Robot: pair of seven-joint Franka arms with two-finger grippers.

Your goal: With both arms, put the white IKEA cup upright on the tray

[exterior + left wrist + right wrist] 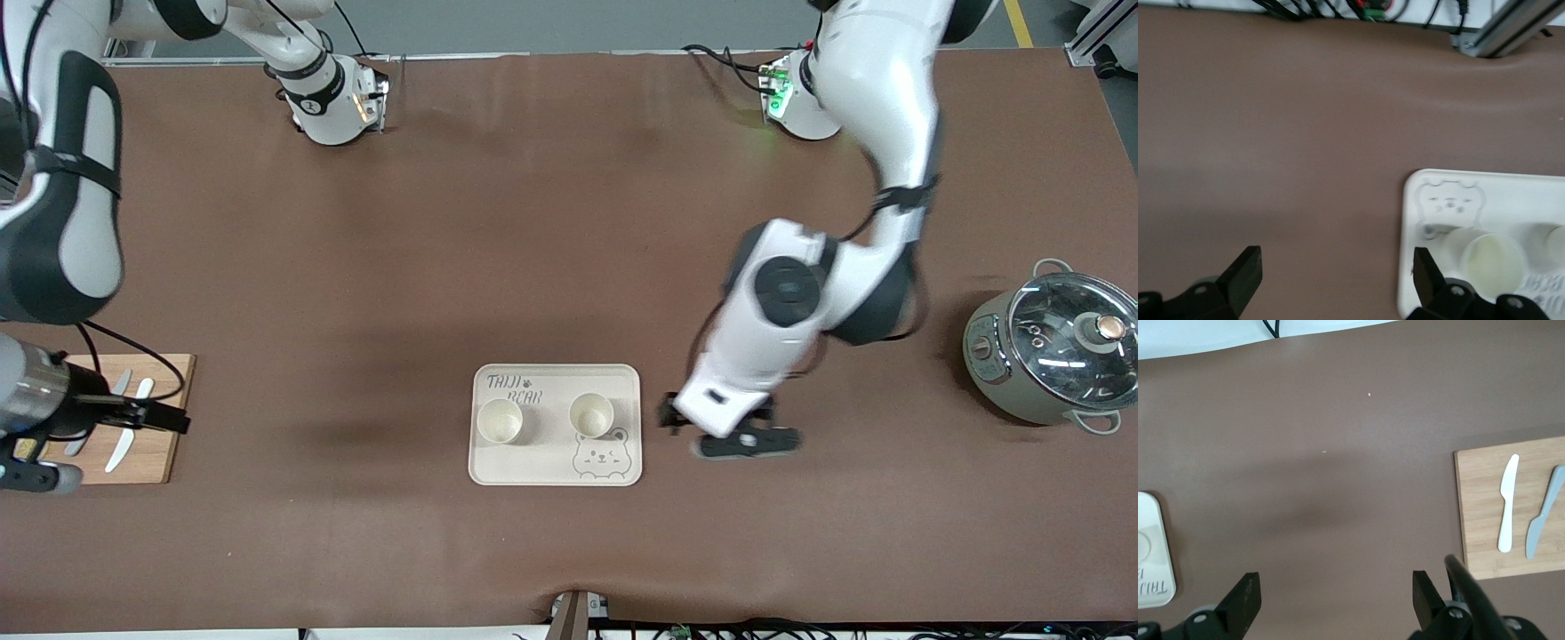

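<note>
The cream tray [544,466] with grey "TAIJI BEAR" lettering and a bear face lies in the middle of the table. Two white cups stand upright on it, one [500,420] toward the right arm's end and one [591,415] toward the left arm's end. My left gripper [716,433] hangs well above the table beside the tray on the left arm's side; in the left wrist view it [1336,277] is open and empty, with the tray [1511,193] and a cup [1491,259] beside one finger. My right gripper [164,416] is over the wooden board, open and empty [1336,597].
A wooden cutting board [156,458] with a white knife [1507,503] and a grey knife [1541,513] lies at the right arm's end. A grey pot with a glass lid [1053,351] stands at the left arm's end. The tray's corner [1151,520] shows in the right wrist view.
</note>
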